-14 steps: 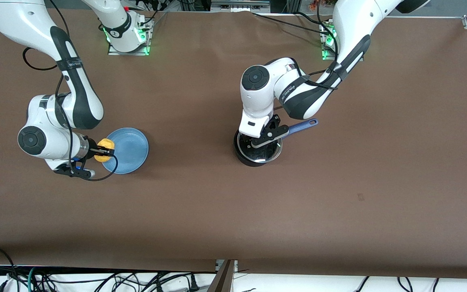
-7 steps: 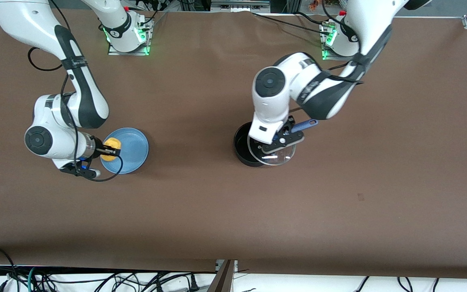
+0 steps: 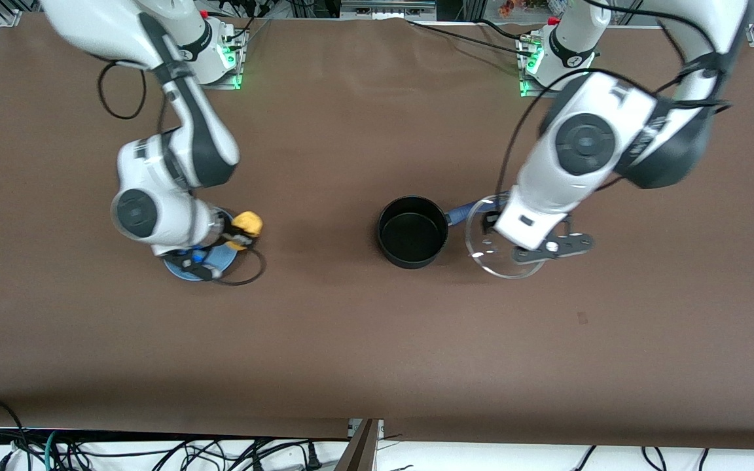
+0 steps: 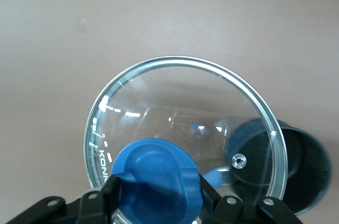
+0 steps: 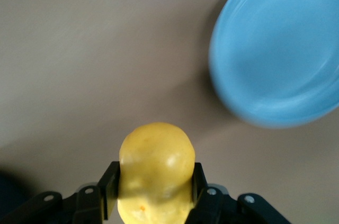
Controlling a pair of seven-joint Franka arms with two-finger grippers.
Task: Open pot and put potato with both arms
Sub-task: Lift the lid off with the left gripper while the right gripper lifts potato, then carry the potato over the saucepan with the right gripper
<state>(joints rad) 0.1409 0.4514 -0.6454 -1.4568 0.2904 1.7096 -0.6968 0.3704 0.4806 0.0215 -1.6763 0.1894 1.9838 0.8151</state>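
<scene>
The black pot stands open on the table, its blue handle pointing toward the left arm's end. My left gripper is shut on the blue knob of the glass lid and holds it in the air beside the pot, over the handle. The pot also shows past the lid's edge in the left wrist view. My right gripper is shut on the yellow potato, over the table between plate and pot. The potato fills the jaws in the right wrist view.
A light-blue plate lies toward the right arm's end, mostly covered by the right arm's wrist; it also shows in the right wrist view. Brown table surface surrounds the pot.
My left gripper has lifted the lid off the pot and carried it toward the left arm's end. My right gripper has carried the potato off the plate toward the pot.
</scene>
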